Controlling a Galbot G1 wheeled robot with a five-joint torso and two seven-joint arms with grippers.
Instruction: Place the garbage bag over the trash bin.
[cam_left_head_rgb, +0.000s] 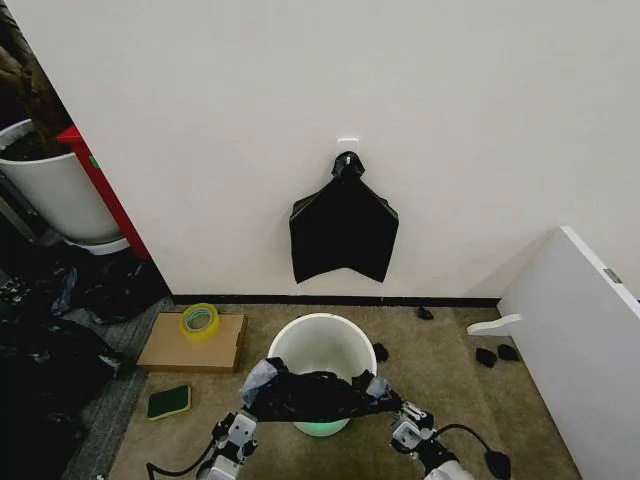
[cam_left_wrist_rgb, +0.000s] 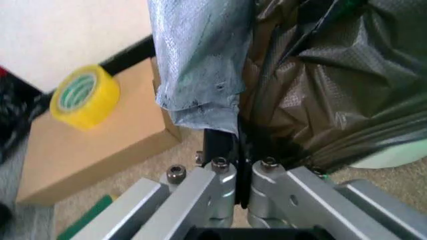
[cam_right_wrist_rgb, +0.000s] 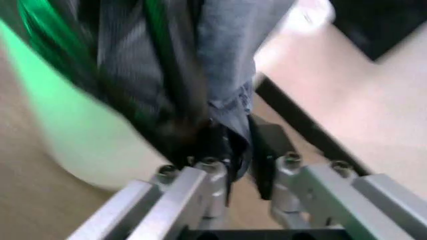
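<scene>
While both the left gripper (cam_left_head_rgb: 243, 424) and right gripper (cam_left_head_rgb: 400, 426) clench the garbage bag (cam_left_head_rgb: 315, 395) taut against the trash bin (cam_left_head_rgb: 322, 345) near its rim, we judge the film light, floppy, slippery; grip its bunched edges.

No text, label, brand or number can be read here. The tape roll (cam_left_wrist_rgb: 85, 96) carries a green printed band on its side, but its marks are too blurred to make out
</scene>
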